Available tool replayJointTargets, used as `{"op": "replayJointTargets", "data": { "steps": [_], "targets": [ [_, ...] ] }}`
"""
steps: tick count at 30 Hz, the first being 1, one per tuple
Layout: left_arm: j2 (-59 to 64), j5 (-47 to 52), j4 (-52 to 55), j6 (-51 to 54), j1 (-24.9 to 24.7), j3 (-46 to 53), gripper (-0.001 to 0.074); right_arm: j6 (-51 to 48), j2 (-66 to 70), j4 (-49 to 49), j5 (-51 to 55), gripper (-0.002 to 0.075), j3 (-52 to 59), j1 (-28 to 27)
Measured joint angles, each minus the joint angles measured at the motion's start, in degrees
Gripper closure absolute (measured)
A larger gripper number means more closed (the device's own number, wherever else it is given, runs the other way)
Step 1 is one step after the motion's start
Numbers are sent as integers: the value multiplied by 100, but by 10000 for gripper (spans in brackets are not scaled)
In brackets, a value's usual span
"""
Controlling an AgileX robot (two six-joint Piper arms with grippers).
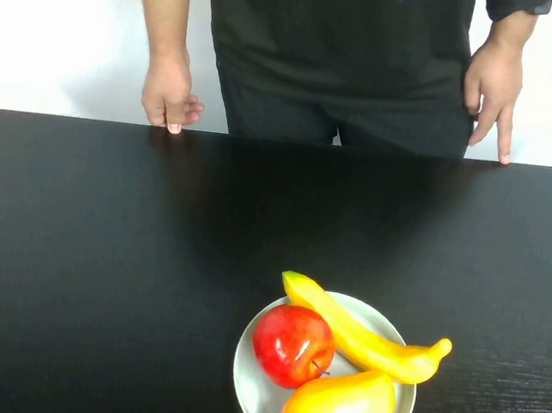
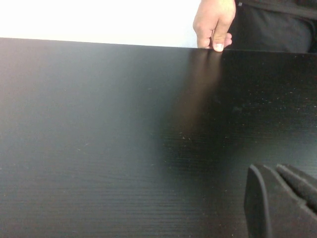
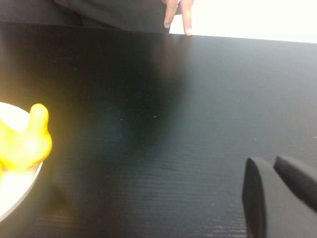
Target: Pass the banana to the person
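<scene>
1. The banana (image 1: 366,336) lay on the white plate (image 1: 247,379) near the table's (image 1: 97,265) robot-side edge, right of centre. Greenish tip pointed left, stem (image 3: 38,115) hung past the plate rim on the right.
2. Banana sat just beside the red apple (image 1: 291,344), and the mango (image 1: 337,412) looked to be touching its near side. Tight cluster.
3. The person (image 1: 336,43) stood at the far edge, both hands down: one hand (image 1: 169,93) on the left, the other hand (image 1: 492,92) on the right, fingertips on the table. No palm was offered yet.
4. Left claw (image 2: 280,201) hovered well above bare table, well apart from the plate; only dark finger tips showed in its wrist view, close together with a narrow slit between.
5. Right claw (image 3: 277,196) hovered over bare table with the plate off to one side, banana stem in view; fingers looked nearly together too (neither claw appeared in the high view).
6. Task judged not started: nothing gripped.
7. Risks:
   - glossy curved skin could slip or rotate in a narrow pinch;
   - closing near the middle could nudge the apple or mango off the plate;
   - a stem-end grip would let the long body swing down;
   - releasing before a hand came up would drop it.
</scene>
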Motion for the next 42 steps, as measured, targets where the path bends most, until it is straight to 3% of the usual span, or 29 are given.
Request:
{"op": "replayJointTargets", "data": {
  "steps": [25, 37, 42],
  "targets": [
    [0, 0, 0, 0, 0, 0, 739, 49, 0, 67, -44, 736, 0, 0],
    [0, 0, 0, 0, 0, 0, 739, 125, 0, 2004, -920, 736, 22, 0],
    [0, 0, 0, 0, 0, 0, 739, 147, 0, 2312, -1400, 736, 22, 0]
  ]
}}
